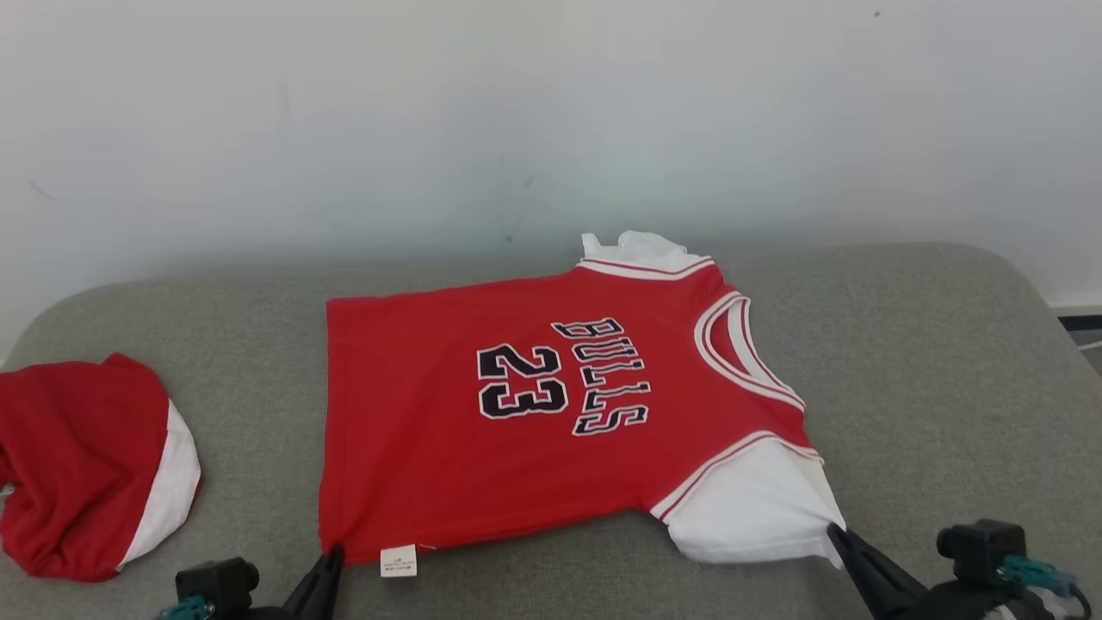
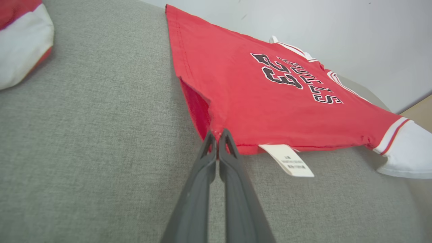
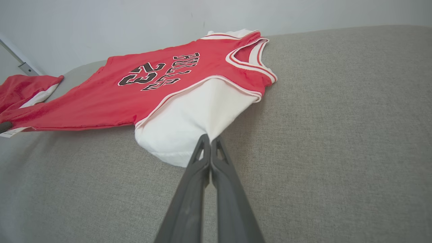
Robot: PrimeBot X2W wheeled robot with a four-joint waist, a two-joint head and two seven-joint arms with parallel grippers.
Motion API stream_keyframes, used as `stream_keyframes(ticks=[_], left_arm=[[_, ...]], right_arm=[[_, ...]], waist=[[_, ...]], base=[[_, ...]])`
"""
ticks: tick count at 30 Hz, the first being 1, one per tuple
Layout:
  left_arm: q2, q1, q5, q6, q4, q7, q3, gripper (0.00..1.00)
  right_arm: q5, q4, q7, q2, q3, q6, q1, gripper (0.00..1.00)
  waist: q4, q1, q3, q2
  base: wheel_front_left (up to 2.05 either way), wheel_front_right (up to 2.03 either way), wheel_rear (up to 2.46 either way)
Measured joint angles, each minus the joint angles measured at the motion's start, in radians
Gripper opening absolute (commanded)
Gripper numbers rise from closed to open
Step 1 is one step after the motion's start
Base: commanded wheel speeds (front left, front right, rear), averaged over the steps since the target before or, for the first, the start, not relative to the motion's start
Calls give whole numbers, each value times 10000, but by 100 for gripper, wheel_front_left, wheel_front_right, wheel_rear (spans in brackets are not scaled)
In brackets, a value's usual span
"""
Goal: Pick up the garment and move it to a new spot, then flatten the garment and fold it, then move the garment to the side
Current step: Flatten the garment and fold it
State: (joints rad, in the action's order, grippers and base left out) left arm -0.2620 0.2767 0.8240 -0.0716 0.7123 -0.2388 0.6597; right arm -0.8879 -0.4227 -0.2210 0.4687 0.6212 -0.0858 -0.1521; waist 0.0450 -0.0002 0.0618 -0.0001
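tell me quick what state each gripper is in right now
Left gripper: closed, pinching the red bottom corner of the jersey.
Right gripper: closed, pinching the jersey's white sleeve.

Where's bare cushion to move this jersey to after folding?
Widest bare patch: right of the jersey, out to the right edge of the cushion. A narrower strip lies between the jersey's hem and the crumpled red garment. Crowded: the far left.
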Motion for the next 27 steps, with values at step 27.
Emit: stream_keyframes(ticks=[27], left_arm=[[-420, -984, -865, 1093, -1087, 21, 424, 0]], right_arm=[[-566, 1785, 1770, 738, 184, 1536, 1824, 0]], waist=[[128, 2, -65, 1]], base=[[0, 0, 0]])
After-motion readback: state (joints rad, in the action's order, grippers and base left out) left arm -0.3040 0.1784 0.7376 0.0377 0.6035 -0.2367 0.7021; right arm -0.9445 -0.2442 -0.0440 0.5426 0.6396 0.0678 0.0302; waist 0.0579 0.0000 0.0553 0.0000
